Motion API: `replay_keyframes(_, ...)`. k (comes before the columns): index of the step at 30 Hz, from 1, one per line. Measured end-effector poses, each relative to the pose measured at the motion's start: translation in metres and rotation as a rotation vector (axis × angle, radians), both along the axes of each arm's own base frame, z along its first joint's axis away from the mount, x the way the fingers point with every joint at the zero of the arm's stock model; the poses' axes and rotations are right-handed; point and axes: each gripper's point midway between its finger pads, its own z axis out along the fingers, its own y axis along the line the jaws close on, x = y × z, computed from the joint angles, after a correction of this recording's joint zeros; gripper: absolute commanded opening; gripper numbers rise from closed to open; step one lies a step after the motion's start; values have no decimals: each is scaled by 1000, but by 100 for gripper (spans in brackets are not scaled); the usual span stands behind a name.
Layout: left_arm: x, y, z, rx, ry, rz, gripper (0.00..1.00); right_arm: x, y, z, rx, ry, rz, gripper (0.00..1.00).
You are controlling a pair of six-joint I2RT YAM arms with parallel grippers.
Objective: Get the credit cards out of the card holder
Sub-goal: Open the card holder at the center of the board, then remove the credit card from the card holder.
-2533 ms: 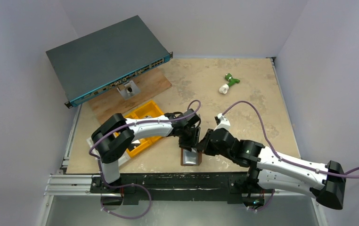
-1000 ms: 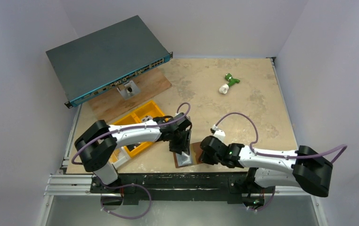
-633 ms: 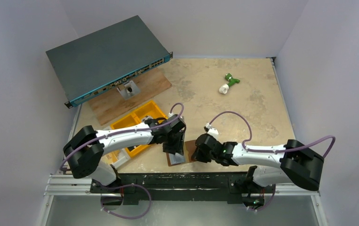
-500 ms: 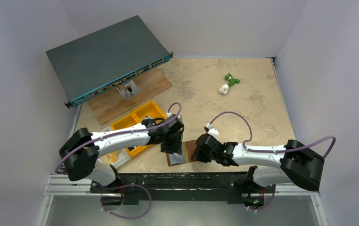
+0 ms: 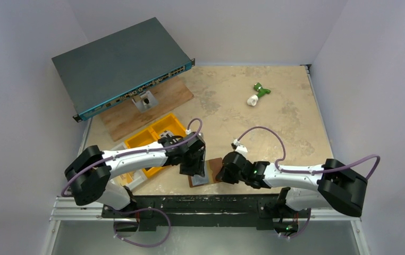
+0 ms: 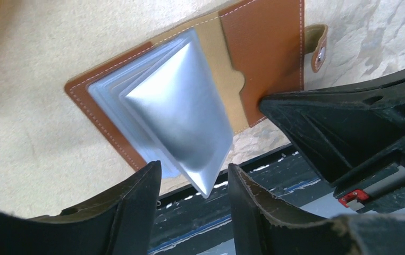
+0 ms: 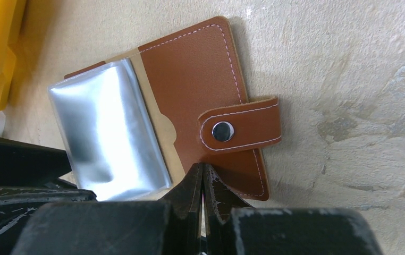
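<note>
- For the card holder (image 5: pixel 215 162): spread open and flat on the table (image 5: pixel 275 117), brown leather inside facing up, snap tab (image 7: pixel 240 127) folded over its right-hand half.
- For the credit cards (image 6: pixel 179 111): still in the card holder's left half, in a fanned stack of pale silvery-grey plastic sleeves. Topmost one tilted up off the rest, its lower corner reaching past the card holder's near edge.
- For the left gripper (image 6: pixel 192 175): partly open and clamped on nothing. Hanging just over the card holder's near-left edge, with the corner of the raised sleeve in the gap between the two fingers. Cannot tell whether that sleeve's edge touches the finger on the right of the left wrist view.
- For the right gripper (image 7: pixel 203 172): squeezed fully closed, fingertips meeting with no gap. Tips set down on the brown leather of the card holder's right half, just below the snap tab and beside the notch in the tan pocket edge. Pressing on it rather than pinching it, as far as the wrist views show.
- Between the two grippers: only the card holder's middle, with the right gripper's black finger close beside the raised sleeve but apart from it.
- For the yellow bin (image 5: pixel 155 133): to the left of the card holder, beyond the left gripper and not touching the leather.
</note>
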Motion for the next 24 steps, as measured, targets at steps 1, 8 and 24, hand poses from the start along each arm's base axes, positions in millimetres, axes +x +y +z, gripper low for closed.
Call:
replay_keyframes(1, 1, -2, -1, -8, 2, 1, 45, 0, 0, 0, 2, -1, 0, 0)
replay_keyframes(8, 4, -17, -11, -43, 26, -1, 33, -3, -3, 1, 19, -2, 1, 0)
replay_keyframes(24, 21, -66, 9, -127, 27, -40, 45, -11, -19, 46, 15, -43, 55, 10)
